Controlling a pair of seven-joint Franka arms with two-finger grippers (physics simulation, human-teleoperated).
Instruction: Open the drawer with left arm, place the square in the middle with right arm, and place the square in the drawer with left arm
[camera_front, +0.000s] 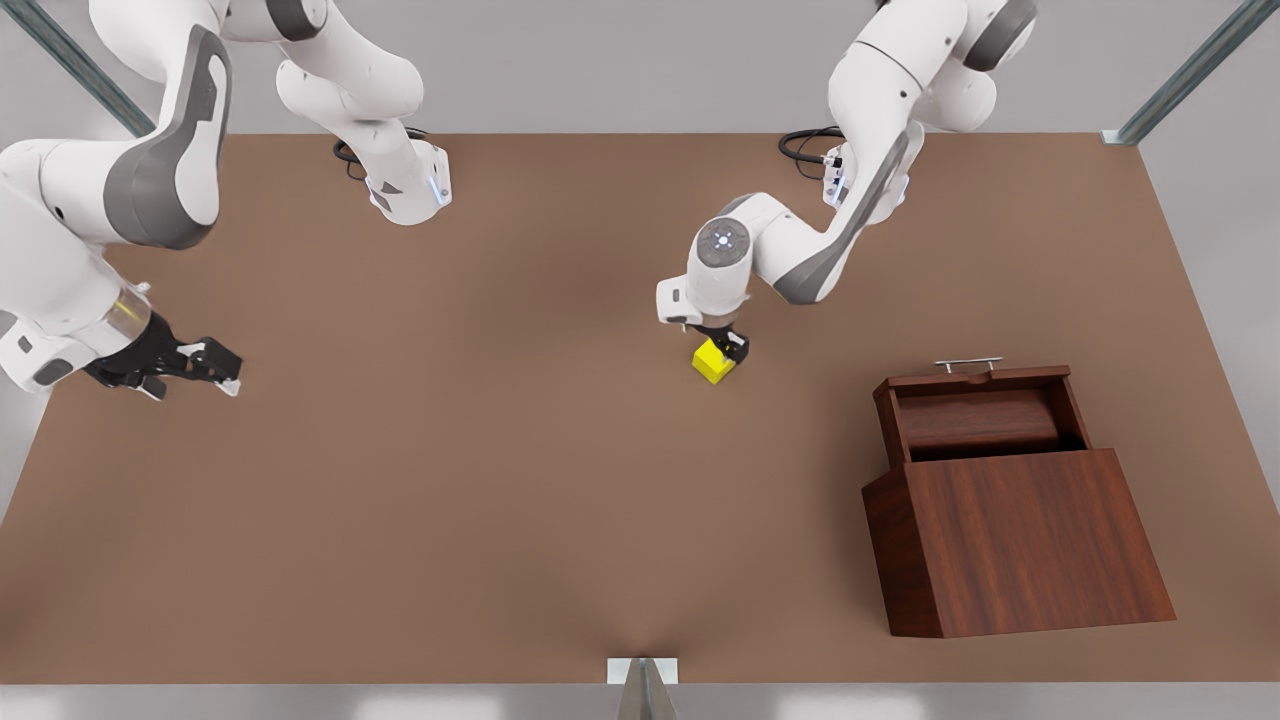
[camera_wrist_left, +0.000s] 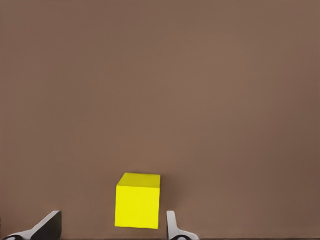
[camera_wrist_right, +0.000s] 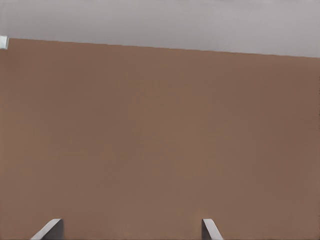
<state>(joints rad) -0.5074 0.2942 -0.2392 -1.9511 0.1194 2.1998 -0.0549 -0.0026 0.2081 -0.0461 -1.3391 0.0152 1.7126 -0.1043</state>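
The left arm's black two-finger gripper straddles the small bright yellow cube mid-table, fingers apart, ready to carry it to the pulled-out reddish-brown wooden drawer; the right gripper waits spread, well aside.

Both of mine match: white glossy shells, grey joint covers. Left arm: round grey wrist cap with a ring of pale dots, at nine o'clock of the forearm. Right arm: broad grey elbow panel. Black cable loops sit at each base, twelve o'clock side. Left gripper and right gripper are black; the fingertips are dark wedges with a pale grey edge.
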